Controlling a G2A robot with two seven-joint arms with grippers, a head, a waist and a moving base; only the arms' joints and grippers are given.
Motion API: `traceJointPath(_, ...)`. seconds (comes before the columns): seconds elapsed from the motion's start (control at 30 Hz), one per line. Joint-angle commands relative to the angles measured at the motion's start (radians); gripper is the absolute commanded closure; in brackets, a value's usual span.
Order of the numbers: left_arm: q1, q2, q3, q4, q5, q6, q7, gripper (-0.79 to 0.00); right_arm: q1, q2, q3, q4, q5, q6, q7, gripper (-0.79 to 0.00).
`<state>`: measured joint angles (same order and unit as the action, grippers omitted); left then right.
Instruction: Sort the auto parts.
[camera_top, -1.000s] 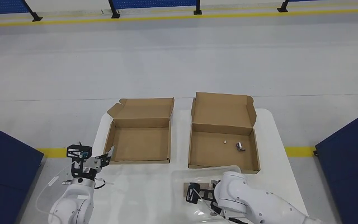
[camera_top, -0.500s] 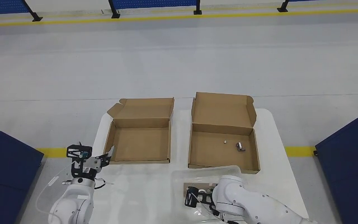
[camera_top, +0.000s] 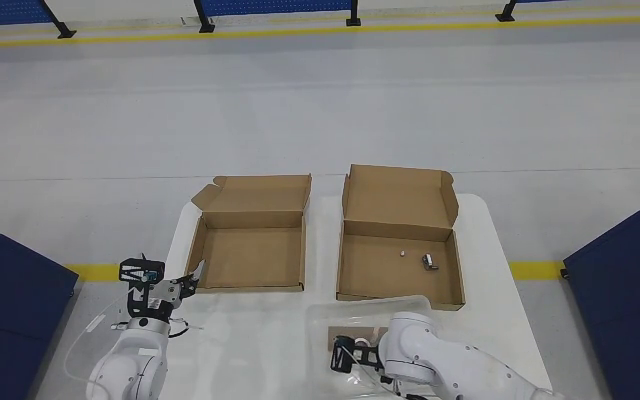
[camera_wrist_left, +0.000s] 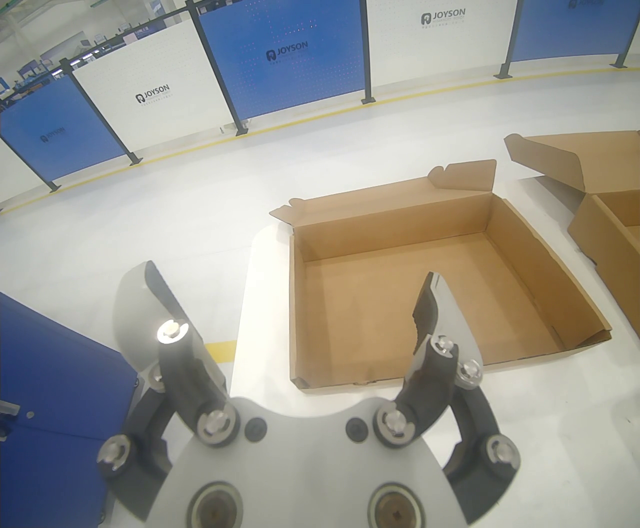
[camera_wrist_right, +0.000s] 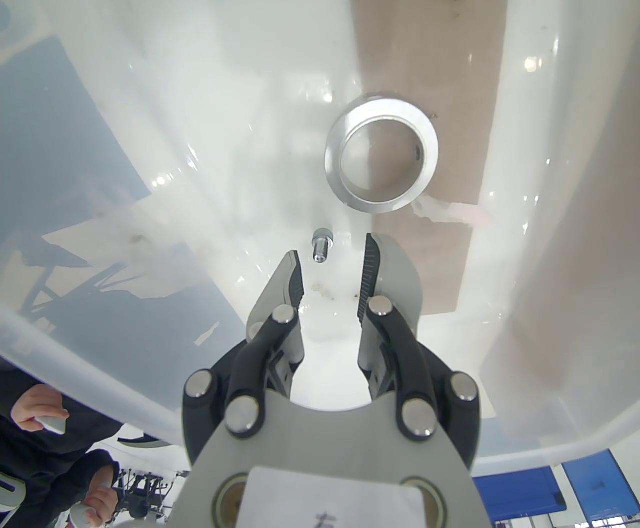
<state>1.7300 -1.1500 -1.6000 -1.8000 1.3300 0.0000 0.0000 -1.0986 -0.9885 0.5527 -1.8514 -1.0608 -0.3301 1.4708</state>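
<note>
Nearest, the right pincer is lowered into a clear plastic bin at the table's near edge. Its fingers are parted and grip nothing. A small silver bolt lies on the bin floor just ahead of the gap between the fingertips, apart from both. Just beyond the bolt rests a wide metal ring, its opening facing up.

At the table's left edge the left pincer is held spread wide and empty, just beside the near left corner of the left cardboard box.

Farther off, the two boxes stand side by side with lids open. The right cardboard box holds a small dark-and-silver part and, just beside it, a tiny pale part.
</note>
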Motion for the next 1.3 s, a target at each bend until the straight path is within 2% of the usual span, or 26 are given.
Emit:
traceJointPath(0.0,0.0,0.0,0.0,0.0,0.0,0.0,0.0,-0.785,0.001,-0.002,-0.003,0.002,0.003,-0.004,-0.001,-0.234)
traceJointPath(0.17,0.0,0.0,0.0,0.0,0.0,0.0,0.0,-0.785,0.005,-0.009,-0.012,0.012,0.007,-0.013,-0.005,-0.212)
traceJointPath(0.37,0.0,0.0,0.0,0.0,0.0,0.0,0.0,-0.785,0.016,-0.02,-0.024,0.039,0.017,-0.019,-0.007,-0.142)
traceJointPath(0.4,0.0,0.0,0.0,0.0,0.0,0.0,0.0,-0.785,0.019,-0.022,-0.026,0.045,0.018,-0.017,-0.006,-0.095)
traceJointPath(0.43,0.0,0.0,0.0,0.0,0.0,0.0,0.0,-0.785,0.021,-0.023,-0.026,0.049,0.019,-0.013,-0.006,0.0)
traceJointPath(0.63,0.0,0.0,0.0,0.0,0.0,0.0,0.0,-0.785,0.025,-0.024,-0.012,0.022,0.012,0.007,0.017,0.0)
traceJointPath(0.8,0.0,0.0,0.0,0.0,0.0,0.0,0.0,-0.785,-0.001,0.0,0.038,-0.067,0.03,0.017,0.035,0.0)
traceJointPath(1.27,0.0,0.0,0.0,0.0,0.0,0.0,0.0,-0.785,-0.001,0.0,0.038,-0.067,0.03,0.017,0.035,0.0)
